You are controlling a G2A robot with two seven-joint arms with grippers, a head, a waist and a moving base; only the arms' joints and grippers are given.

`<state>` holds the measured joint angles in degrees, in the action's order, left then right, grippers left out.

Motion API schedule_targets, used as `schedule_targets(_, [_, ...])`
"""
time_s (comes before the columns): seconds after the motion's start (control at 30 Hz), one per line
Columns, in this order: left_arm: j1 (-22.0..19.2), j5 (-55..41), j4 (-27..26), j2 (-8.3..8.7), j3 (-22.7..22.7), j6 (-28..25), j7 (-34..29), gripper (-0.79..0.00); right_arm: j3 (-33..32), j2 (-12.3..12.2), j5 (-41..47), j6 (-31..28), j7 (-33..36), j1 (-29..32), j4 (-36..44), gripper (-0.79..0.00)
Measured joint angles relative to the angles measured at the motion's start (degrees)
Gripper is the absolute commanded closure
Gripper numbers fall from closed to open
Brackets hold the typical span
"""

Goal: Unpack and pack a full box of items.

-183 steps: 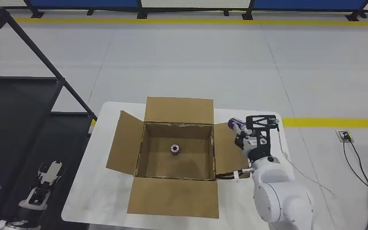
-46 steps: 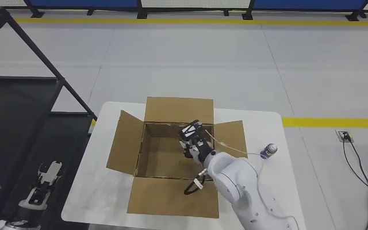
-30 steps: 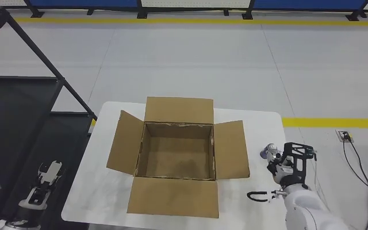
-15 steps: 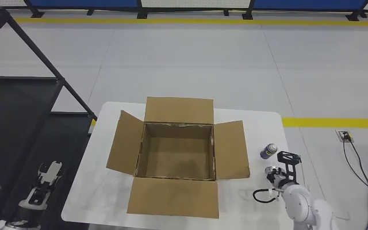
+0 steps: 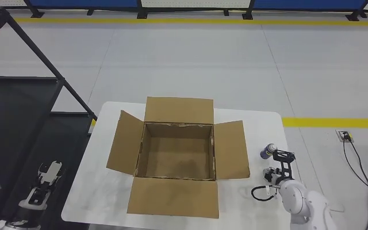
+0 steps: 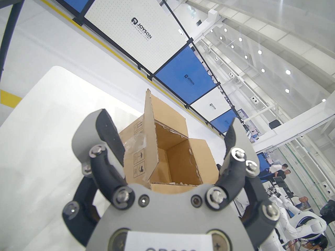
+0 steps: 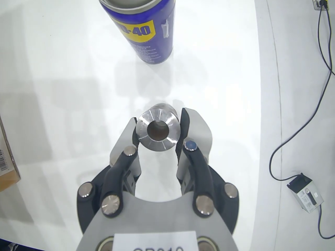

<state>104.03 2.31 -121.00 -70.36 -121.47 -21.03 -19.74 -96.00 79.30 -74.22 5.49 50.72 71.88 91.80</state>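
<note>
An open cardboard box [image 5: 177,152] stands in the middle of the white table [image 5: 109,195], flaps spread, its brown floor showing. To its right a blue spray can [image 5: 268,151] [image 7: 142,19] stands upright. Just in front of the can, my right gripper [image 5: 273,172] [image 7: 159,131] is opening around a short metal cylinder [image 7: 159,131] with a hole in its top, low over the table. My left gripper [image 5: 45,179] [image 6: 168,121] hangs open off the table's left side, with the box [image 6: 167,147] beyond its fingers.
The table's right edge runs close to the right gripper; past it a black cable [image 7: 323,53] and a small plug block [image 7: 306,194] lie on the floor. A black frame [image 5: 46,75] stands at the left.
The right arm took the metal cylinder out of the box and carried it to the table's right side. In the last half second it drew slightly nearer the spray can.
</note>
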Motion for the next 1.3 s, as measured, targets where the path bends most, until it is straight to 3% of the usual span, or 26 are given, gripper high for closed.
schedule_targets(0.03, [0.0,0.0,0.0,0.00,0.0,0.0,0.0,-0.785,0.0,0.0,0.1,0.1,0.0,0.1,0.1,-0.391])
schedule_targets(0.1, [0.0,0.0,0.0,0.00,0.0,0.0,0.0,-0.785,0.0,-0.1,0.3,0.2,-0.1,0.7,0.9,-0.480])
schedule_targets(0.27, [0.0,0.0,0.0,0.00,0.0,0.0,0.0,-0.785,0.3,-0.2,3.1,-2.9,-3.1,3.7,5.8,-0.419])
schedule_targets(0.43, [0.0,0.0,0.0,0.00,0.0,0.0,0.0,-0.785,0.7,-0.5,9.1,-12.0,-9.2,7.9,10.5,-0.388])
schedule_targets(0.6, [0.0,0.0,0.0,0.00,0.0,0.0,0.0,-0.785,1.9,-1.0,12.1,-21.9,-12.9,8.9,10.1,-0.394])
schedule_targets(0.8, [0.0,0.0,0.0,0.00,0.0,0.0,0.0,-0.785,3.1,-1.2,9.4,-17.0,-12.8,7.5,9.2,-0.468])
schedule_targets(0.87, [0.0,0.0,0.0,0.00,0.0,0.0,0.0,-0.785,3.4,-1.3,9.6,-17.1,-12.5,7.1,9.2,-0.440])
schedule_targets(1.03, [0.0,0.0,0.0,0.00,0.0,0.0,0.0,-0.785,3.2,-1.6,10.0,-17.3,-12.3,7.3,9.3,-0.520])
schedule_targets(1.3, [0.0,0.0,0.0,0.00,0.0,0.0,0.0,-0.785,3.7,-2.4,9.9,-17.6,-4.1,6.0,7.0,-0.585])
